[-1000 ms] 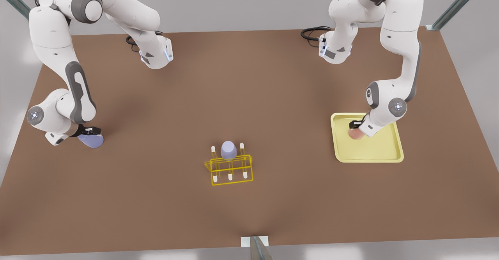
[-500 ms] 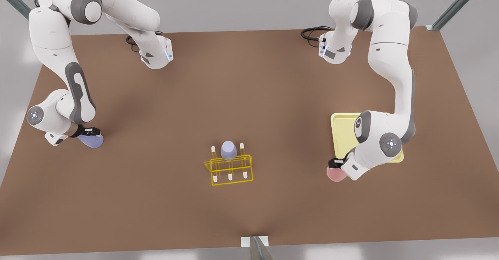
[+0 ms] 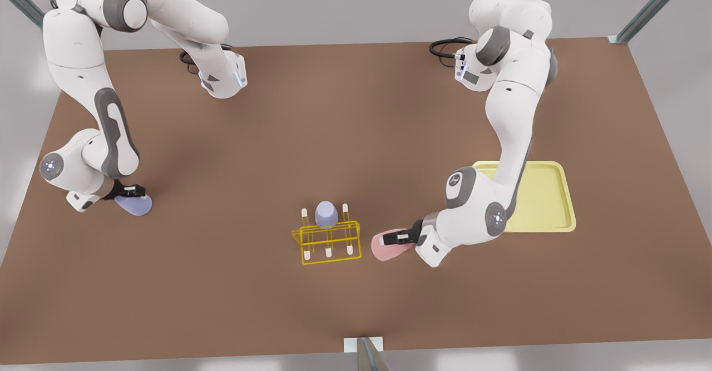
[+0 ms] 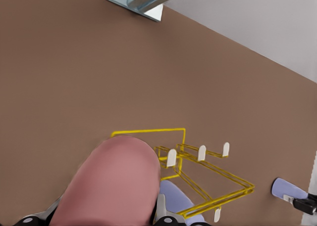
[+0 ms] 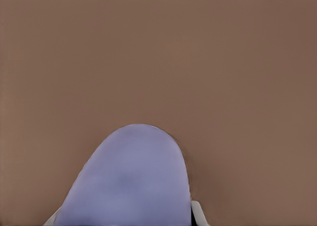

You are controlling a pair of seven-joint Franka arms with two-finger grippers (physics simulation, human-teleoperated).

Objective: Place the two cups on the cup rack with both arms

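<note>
Left gripper (image 3: pixel 396 238) pinches pink cup (image 3: pixel 386 245), tipped sideways w/ mouth toward rack (image 3: pixel 328 240) so it can slide onto a peg, I reckon; cup's just beside rack, smooth, tapered. Right gripper (image 3: pixel 129 193) clamps lavender cup (image 3: pixel 134 204) well apart, waiting; third cup (image 3: pixel 326 214) sits inverted on rack.

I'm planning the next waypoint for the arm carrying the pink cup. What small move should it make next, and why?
Probably carry on toward a free peg. The left gripper holds the pink cup just beside the rack, not yet over it. A lavender cup already caps one back peg; the others look bare.
</note>
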